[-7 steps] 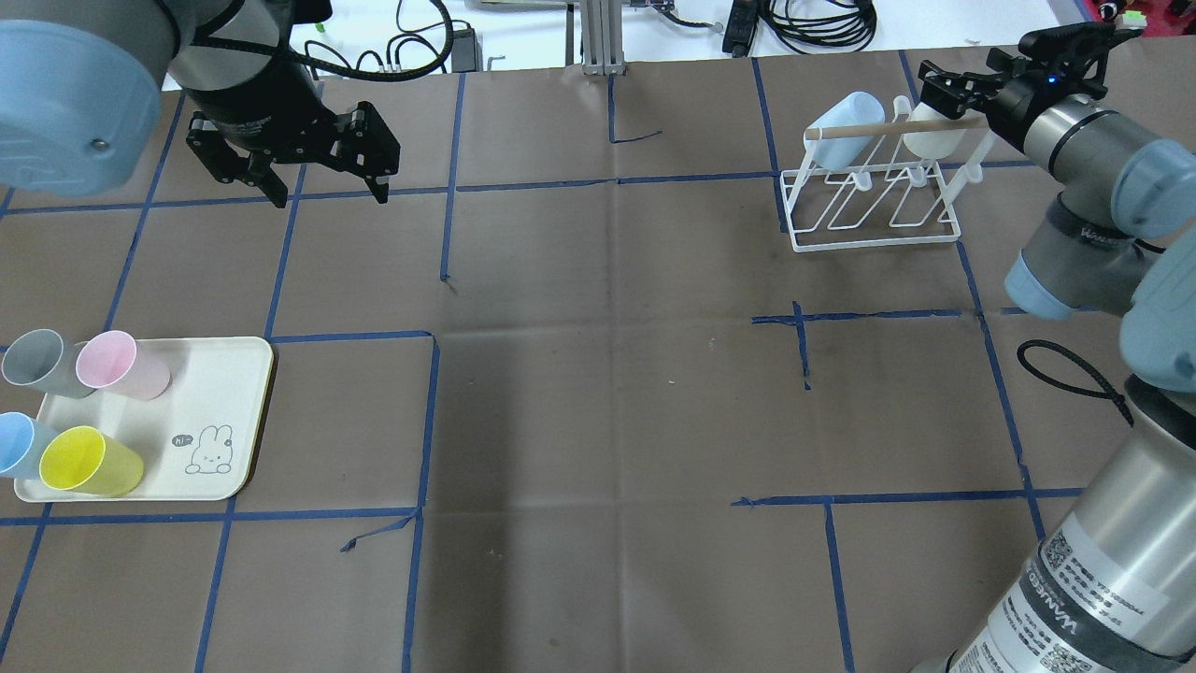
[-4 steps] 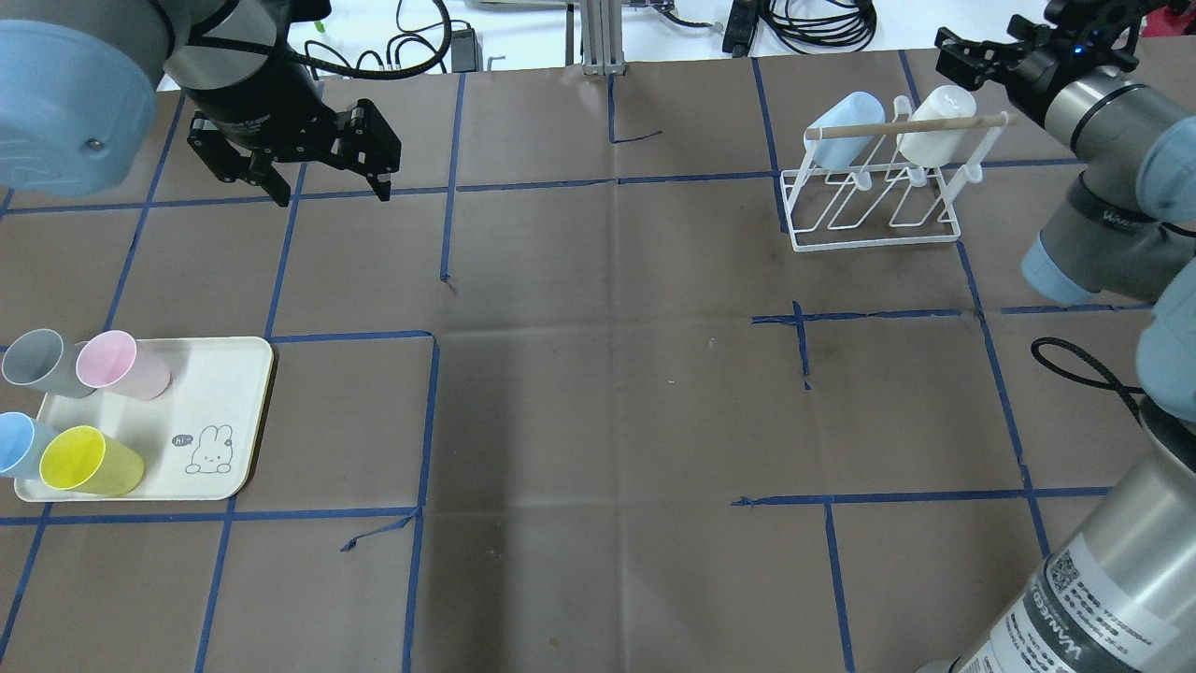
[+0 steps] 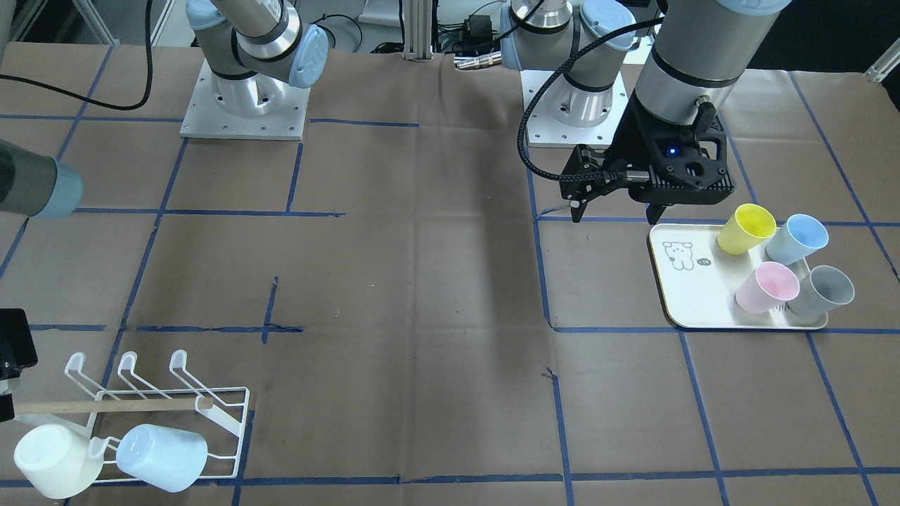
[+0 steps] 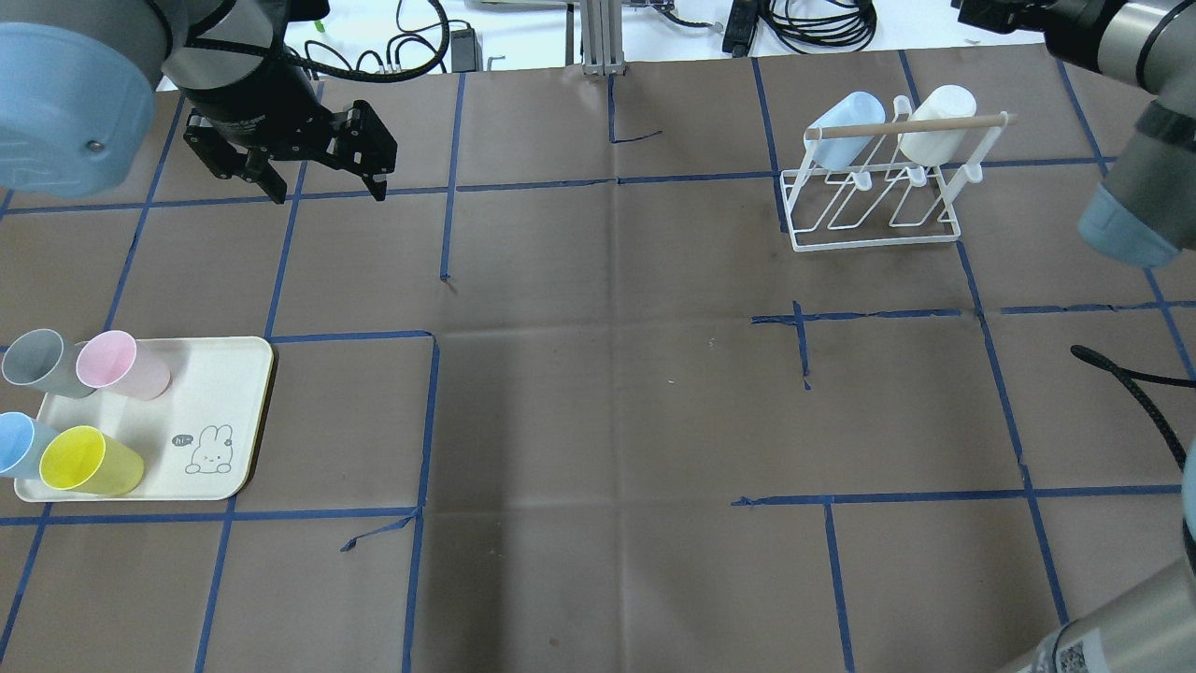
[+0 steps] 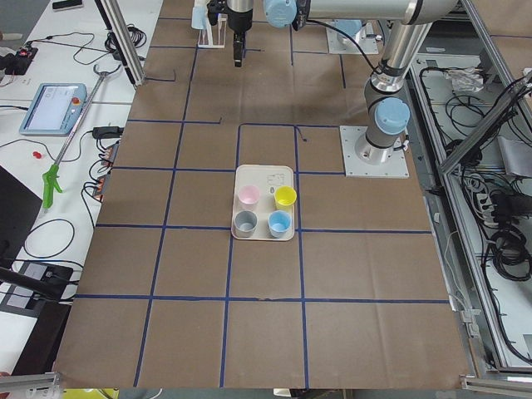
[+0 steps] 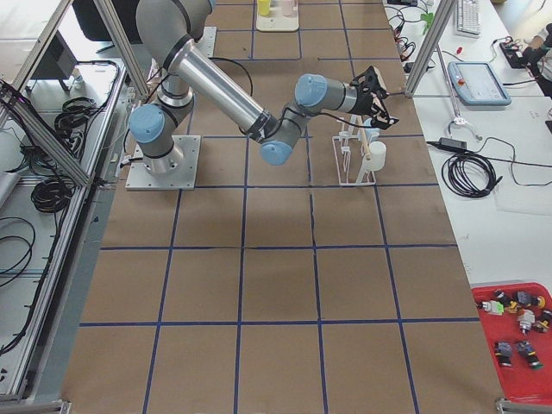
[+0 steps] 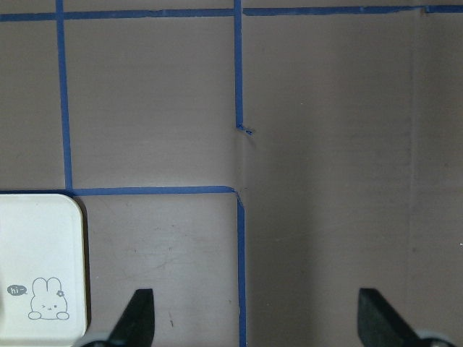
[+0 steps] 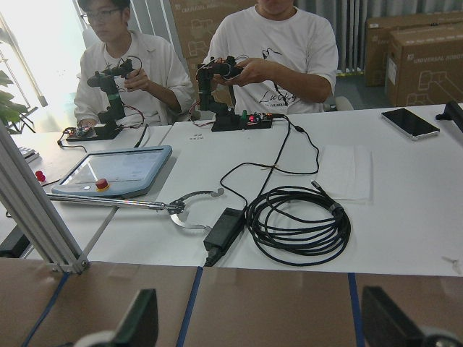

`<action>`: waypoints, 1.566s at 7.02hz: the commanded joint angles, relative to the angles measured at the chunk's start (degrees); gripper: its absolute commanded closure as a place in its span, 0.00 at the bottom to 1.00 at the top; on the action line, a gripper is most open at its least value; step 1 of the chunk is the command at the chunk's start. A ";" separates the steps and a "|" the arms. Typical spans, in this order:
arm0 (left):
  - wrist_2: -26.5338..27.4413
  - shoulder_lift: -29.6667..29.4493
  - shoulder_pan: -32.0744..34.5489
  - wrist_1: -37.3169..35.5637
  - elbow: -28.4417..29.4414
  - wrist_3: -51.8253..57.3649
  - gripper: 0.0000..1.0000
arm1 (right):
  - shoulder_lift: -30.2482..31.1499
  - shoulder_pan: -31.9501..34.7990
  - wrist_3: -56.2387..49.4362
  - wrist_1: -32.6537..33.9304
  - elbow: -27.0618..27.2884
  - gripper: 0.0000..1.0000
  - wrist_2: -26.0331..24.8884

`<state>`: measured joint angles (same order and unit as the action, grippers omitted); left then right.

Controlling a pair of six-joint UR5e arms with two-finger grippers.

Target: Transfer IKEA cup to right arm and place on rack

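Brown paper gridded with blue tape covered the table [image 4: 598, 393], and beyond its far edge two people [image 8: 275, 43] sat at another, white table [image 8: 405, 188] strewn with cables. At far right the rack [image 4: 874, 224] carried the white cup [image 4: 939, 136] tilted on a prong just beside a pale blue cup [image 4: 841, 126], while the cream tray [image 4: 210, 393] at near left held a yellow cup [image 4: 89, 461], pink cup [image 4: 121, 365], grey cup [image 4: 42, 363] and blue cup [image 4: 19, 444]. The left end effector [image 4: 327, 192] hung over bare table at far left, fingers wide and empty; the right end effector [image 8: 264, 329], raised beyond the rack and facing the people, was likewise wide and empty.

Wide open table [image 4: 607, 374] btwn tray [image 4: 220, 374] & rack [image 4: 874, 245]; dowel bar [image 4: 934, 124] spans rack top.
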<state>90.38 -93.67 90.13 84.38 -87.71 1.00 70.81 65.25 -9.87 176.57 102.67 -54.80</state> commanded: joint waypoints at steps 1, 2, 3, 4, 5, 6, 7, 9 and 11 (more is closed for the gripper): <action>0.06 -0.02 -0.13 -0.01 -0.01 0.14 0.01 | 3.80 0.32 -1.45 -16.02 -0.80 0.00 -5.63; 0.06 -0.02 -0.13 -0.01 -0.01 0.14 0.01 | 4.77 1.88 -1.72 -23.73 -1.94 0.00 -10.89; 0.06 -0.02 -0.48 -0.01 -0.01 0.14 0.01 | 5.65 4.25 -1.64 -33.12 -4.21 0.00 -16.95; -0.20 -0.02 -1.70 -0.01 -0.01 0.40 0.01 | 6.35 6.19 -1.55 -39.74 -6.58 0.00 -18.66; -0.37 0.16 -2.24 -0.01 -0.09 1.45 0.01 | 7.49 8.64 -0.94 -48.51 -9.13 0.00 -18.68; -0.29 0.07 -2.16 0.08 -0.01 1.37 0.01 | 8.29 10.23 -0.76 -60.43 -11.77 0.00 -18.85; 0.15 -0.02 -1.90 0.08 0.17 0.94 0.01 | 9.08 12.08 -0.76 -71.69 -12.49 0.00 -18.94; 0.15 0.07 -1.54 0.08 0.34 0.23 0.01 | 11.45 17.51 -1.02 -89.13 -12.41 0.00 -18.85; -0.29 0.07 -1.45 0.08 0.43 -1.18 0.01 | 16.27 22.09 -0.59 -92.45 -12.06 0.00 -26.87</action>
<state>90.28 -93.61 88.62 84.46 -87.32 0.31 84.30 84.79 -10.72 86.44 90.38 -76.42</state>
